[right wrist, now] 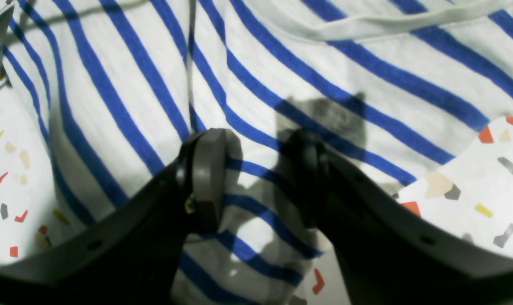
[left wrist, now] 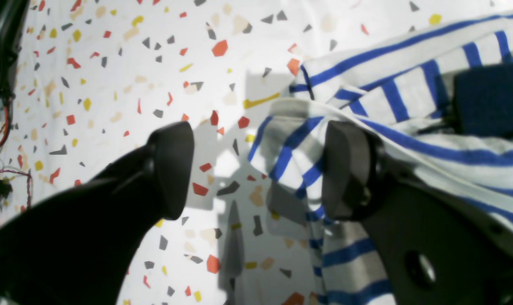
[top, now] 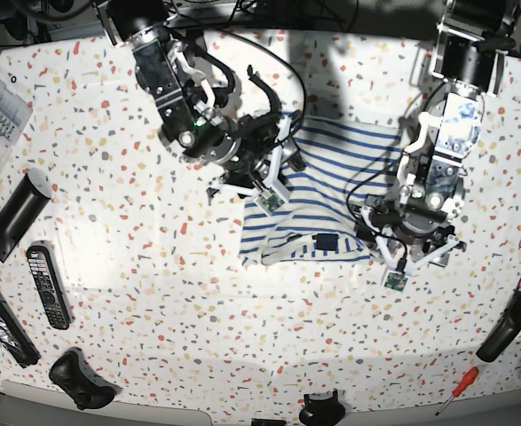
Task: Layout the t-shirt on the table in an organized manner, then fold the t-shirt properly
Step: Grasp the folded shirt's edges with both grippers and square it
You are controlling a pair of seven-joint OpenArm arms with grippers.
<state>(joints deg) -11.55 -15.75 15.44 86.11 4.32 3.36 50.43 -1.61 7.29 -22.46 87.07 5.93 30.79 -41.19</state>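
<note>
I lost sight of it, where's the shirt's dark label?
In the base view the dark label sits on the t-shirt near its front edge, just beside the left pincer.

T-shirt (top: 318, 209): white with thin blue stripes, bunched and creased, not laid flat, dark neck label (top: 327, 242) exposed near its front edge. Lies on the speckled terrazzo table (top: 153, 293), around the table's centre
</note>
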